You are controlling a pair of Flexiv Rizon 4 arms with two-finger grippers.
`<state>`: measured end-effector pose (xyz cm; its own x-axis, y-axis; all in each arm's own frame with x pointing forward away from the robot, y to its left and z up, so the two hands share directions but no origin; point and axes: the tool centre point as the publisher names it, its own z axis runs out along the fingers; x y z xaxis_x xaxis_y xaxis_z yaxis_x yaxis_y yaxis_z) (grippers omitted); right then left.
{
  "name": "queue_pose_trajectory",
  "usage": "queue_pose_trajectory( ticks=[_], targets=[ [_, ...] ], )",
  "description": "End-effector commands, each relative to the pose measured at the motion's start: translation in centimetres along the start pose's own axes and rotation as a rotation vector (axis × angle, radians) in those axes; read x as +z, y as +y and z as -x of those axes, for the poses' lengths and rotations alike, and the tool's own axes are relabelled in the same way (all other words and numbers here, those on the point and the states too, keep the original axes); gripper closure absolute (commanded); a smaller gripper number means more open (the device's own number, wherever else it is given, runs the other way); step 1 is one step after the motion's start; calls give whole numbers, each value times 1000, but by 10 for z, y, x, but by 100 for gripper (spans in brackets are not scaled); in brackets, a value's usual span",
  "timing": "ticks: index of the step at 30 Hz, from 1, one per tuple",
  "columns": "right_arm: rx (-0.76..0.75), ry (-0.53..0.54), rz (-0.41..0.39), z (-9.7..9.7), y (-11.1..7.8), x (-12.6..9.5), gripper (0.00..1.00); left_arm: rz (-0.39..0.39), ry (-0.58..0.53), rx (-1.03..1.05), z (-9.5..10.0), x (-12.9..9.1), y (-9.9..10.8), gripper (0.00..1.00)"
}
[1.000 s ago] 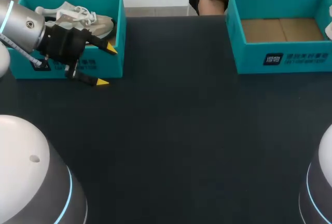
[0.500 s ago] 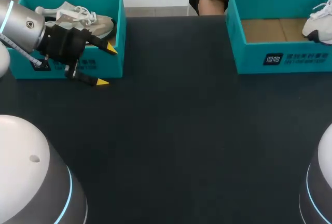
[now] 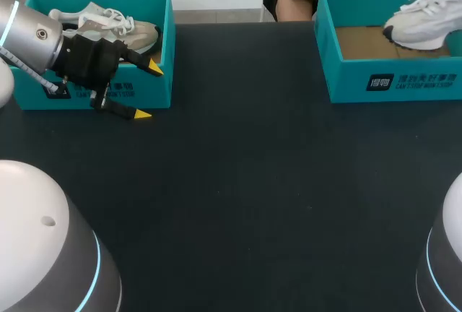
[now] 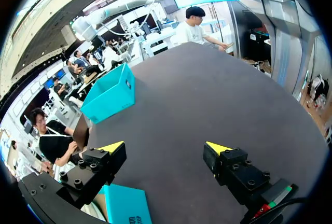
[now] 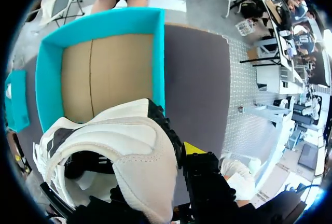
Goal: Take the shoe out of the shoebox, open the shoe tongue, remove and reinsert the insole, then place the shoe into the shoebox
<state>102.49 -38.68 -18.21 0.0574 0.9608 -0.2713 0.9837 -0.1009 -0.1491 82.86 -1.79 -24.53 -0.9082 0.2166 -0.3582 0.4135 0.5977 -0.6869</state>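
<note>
- The dark table carries two teal boxes, well apart at its far corners.
- The right shoebox shows a bare cardboard floor; nothing lies in it.
- The left shoebox holds a beige shoe, untouched.
- The white shoe hangs over the right shoebox, heel toward the wrist, not resting on the floor.
- The right gripper is clamped on the white shoe's heel as far as I can judge: one yellow tip presses its outer side, the other is hidden by the shoe.
- The left gripper sits at the left shoebox's front wall, fingers wide apart, nothing between them.
- Progress: the shoe is above the box, so final placing is under way. The insole's state is hidden, but the shoe came in from outside the box.
</note>
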Motion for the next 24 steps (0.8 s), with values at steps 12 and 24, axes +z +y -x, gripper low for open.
queue_pose_trajectory(
  ticks=[12,24],
  targets=[
    [179,3,-28,0,5,-3,100,2,1,0,0,0,0,0],
    [278,81,23,-8,18,9,100,2,1,0,0,0,0,0]
  ],
)
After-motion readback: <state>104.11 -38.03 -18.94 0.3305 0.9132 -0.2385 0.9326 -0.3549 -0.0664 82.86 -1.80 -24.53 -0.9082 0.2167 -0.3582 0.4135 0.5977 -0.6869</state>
